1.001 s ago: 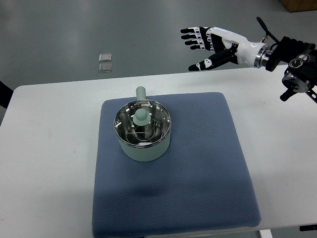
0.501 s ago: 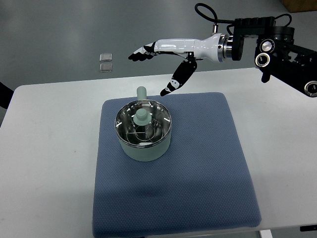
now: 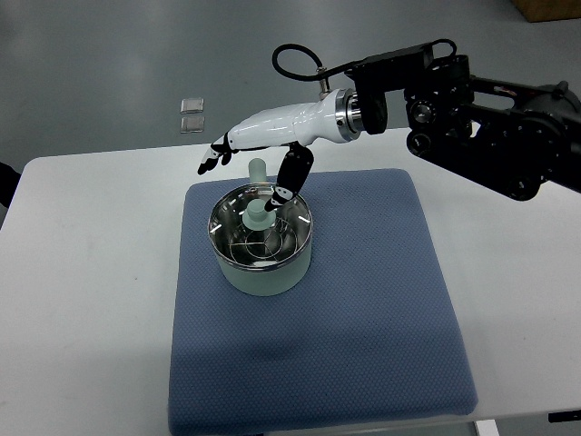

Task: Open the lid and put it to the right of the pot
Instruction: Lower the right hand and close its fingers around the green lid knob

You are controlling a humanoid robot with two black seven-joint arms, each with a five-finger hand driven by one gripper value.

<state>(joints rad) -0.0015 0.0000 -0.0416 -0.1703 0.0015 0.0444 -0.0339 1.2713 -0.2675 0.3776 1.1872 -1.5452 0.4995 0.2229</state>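
The lid (image 3: 261,227) sits on the pot (image 3: 263,241) at the blue mat's (image 3: 363,309) ten o'clock, not yet lifted. The right hand (image 3: 259,145) hovers at the pot's twelve o'clock, fingers spread, thumb hanging just beside the knob (image 3: 259,214). Grasping, lifting and placing remain.

We note the right hand (image 3: 259,150): glossy white shell over palm and back, with black fingers (image 3: 211,162) bearing small white marks at the tips. A ringed silver cuff joins it to a bulky matt-black forearm (image 3: 472,118) with round joint housings. One black cable (image 3: 295,64) loops from the wrist.
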